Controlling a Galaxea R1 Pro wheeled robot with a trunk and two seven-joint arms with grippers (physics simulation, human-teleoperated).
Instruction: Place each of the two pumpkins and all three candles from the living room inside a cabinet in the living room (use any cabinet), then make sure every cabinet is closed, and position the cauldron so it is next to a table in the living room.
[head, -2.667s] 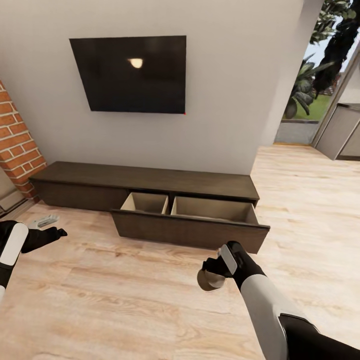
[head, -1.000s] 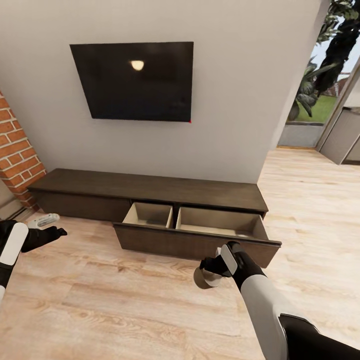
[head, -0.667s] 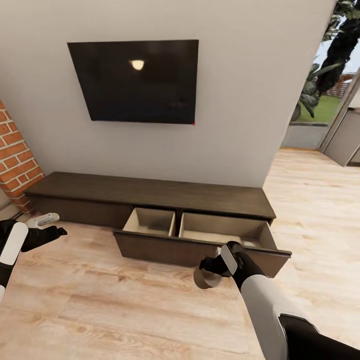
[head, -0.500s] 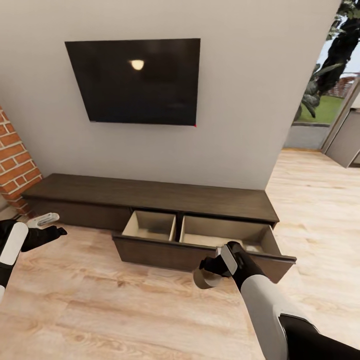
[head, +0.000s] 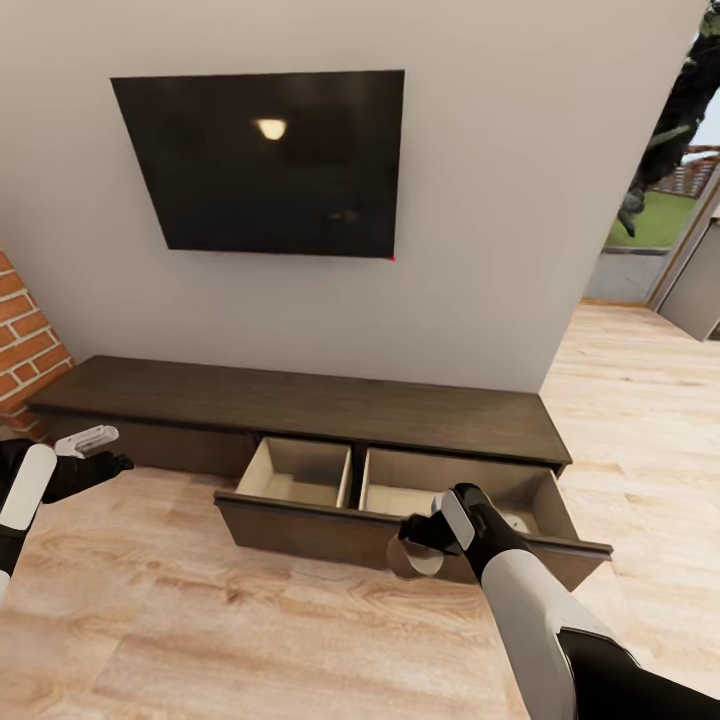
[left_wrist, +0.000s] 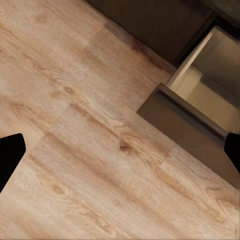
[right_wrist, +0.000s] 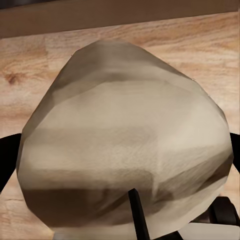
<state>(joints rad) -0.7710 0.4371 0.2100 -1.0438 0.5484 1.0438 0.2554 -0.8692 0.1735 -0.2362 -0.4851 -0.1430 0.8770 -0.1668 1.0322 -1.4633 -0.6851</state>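
The long dark-brown cabinet stands against the wall under a TV. Its drawer is pulled out, showing two pale compartments; its corner also appears in the left wrist view. My right gripper is shut on a pale grey-green candle, held just in front of the drawer's front panel. The candle looms large in the right wrist view, wick toward the camera. My left gripper hangs open over the floor at the left, holding nothing. No pumpkins or cauldron are in view.
A black TV hangs on the grey wall. A brick column stands at the left end of the cabinet. At the right, an opening looks onto a garden. Light wooden floor lies before the cabinet.
The whole view has shifted: the camera has come closer to the cabinet, which now looks larger and nearer. Both arms keep their pose, and the candle stays in the right gripper.
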